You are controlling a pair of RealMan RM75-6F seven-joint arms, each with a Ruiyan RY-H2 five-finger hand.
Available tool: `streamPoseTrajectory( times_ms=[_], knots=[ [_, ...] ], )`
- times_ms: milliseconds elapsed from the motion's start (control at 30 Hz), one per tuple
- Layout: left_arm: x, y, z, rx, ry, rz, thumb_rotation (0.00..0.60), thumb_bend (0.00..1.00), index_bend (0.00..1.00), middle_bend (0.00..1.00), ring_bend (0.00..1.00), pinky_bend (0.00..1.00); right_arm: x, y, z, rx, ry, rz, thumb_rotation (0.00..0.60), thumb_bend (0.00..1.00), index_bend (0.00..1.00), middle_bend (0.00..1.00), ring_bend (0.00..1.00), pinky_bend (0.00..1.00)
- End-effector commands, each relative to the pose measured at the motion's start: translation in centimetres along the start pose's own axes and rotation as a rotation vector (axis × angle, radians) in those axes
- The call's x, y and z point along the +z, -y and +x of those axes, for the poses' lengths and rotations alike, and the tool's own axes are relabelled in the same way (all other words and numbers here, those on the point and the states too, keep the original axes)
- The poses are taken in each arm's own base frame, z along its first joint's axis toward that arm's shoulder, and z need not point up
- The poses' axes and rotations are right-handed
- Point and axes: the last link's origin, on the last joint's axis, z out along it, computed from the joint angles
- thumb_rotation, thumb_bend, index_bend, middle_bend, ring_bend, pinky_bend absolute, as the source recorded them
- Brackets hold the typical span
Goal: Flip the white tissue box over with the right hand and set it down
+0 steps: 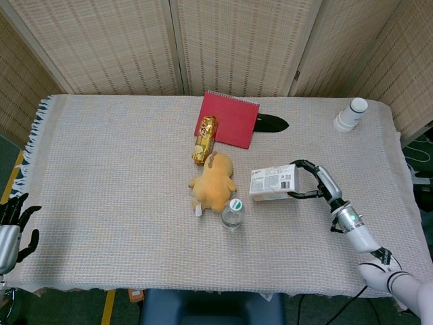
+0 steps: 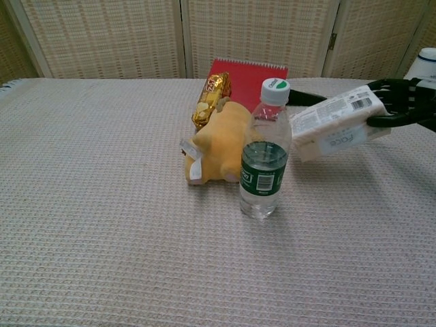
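Note:
The white tissue box (image 1: 273, 183) is a soft white pack with printed labels, held by its right end just above the cloth, to the right of the bottle. In the chest view the tissue box (image 2: 338, 122) tilts, its left end lower. My right hand (image 1: 313, 182) grips it with black fingers (image 2: 398, 103) on the back and front sides of that end. My left hand (image 1: 15, 221) hangs off the table's front left corner, fingers spread, holding nothing.
A water bottle (image 2: 264, 150) stands just left of the box, with a yellow plush toy (image 1: 212, 183) behind it. Farther back lie a gold-wrapped packet (image 1: 204, 139), a red notebook (image 1: 230, 118) and a black object (image 1: 271, 123). A white cup (image 1: 350, 114) stands back right.

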Motion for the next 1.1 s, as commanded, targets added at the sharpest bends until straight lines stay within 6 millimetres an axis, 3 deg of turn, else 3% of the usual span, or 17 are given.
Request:
streamPoseTrajectory(
  times_ms=[33, 600, 1100],
  knots=[
    [0.0, 0.0, 0.0, 0.001, 0.002, 0.001, 0.600, 0.51, 0.25, 0.00, 0.00, 0.10, 0.0, -0.2, -0.2, -0.014, -0.002, 0.003, 0.600, 0.06, 0.51, 0.48, 0.43, 0.00],
    [0.2, 0.2, -0.3, 0.005, 0.013, 0.010, 0.600, 0.51, 0.25, 0.00, 0.00, 0.10, -0.3, -2.7, -0.9, -0.155, 0.002, -0.046, 0.600, 0.08, 0.51, 0.48, 0.43, 0.00],
    [0.1, -0.2, -0.5, 0.008, 0.020, -0.005, 0.600, 0.51, 0.25, 0.00, 0.00, 0.10, -1.3, -4.1, 0.8, -0.395, 0.079, -0.219, 0.600, 0.08, 0.51, 0.48, 0.43, 0.00]
  ],
)
